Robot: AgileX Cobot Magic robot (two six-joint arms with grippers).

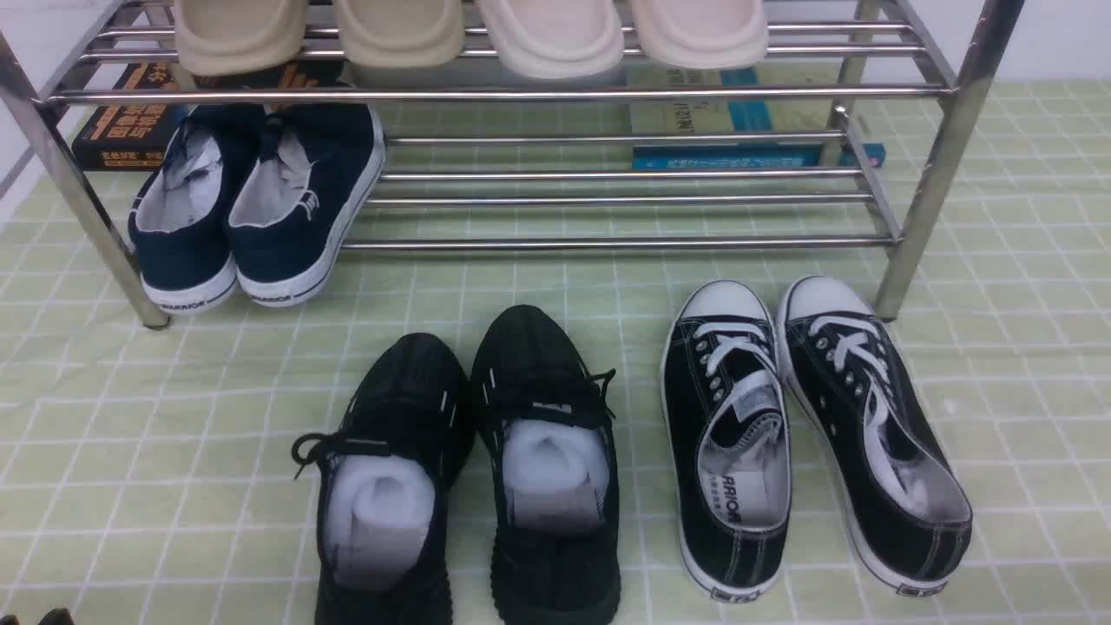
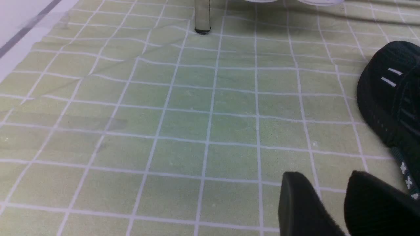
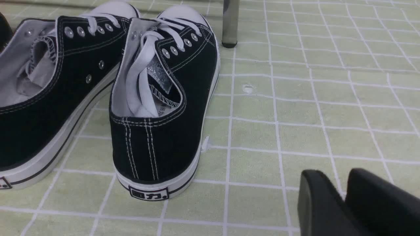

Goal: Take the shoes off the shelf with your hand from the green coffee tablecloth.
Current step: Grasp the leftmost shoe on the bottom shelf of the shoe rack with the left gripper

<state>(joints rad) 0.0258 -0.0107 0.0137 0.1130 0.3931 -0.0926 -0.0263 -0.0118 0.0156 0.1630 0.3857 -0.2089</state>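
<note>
Since the shoes sit heels-out on the shelf's lower bars at the table's far-left corner, the heels look easy to pinch. Left tool is low by the near-left corner, right tool toward the near-right. Both hold nothing, tips nearly together; not fully pressed. Black knit sneakers sit just beside the left tool. Laced sneakers are clear of the path. Slippers overhead limit the lift.

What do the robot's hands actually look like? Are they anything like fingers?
Only the tips show. The left gripper and the right gripper each end in two plain matte black fingers, thick and flat-sided with rounded ends, more like blunt paddles than human fingers. No cables, markings or arm segments are in view.
</note>
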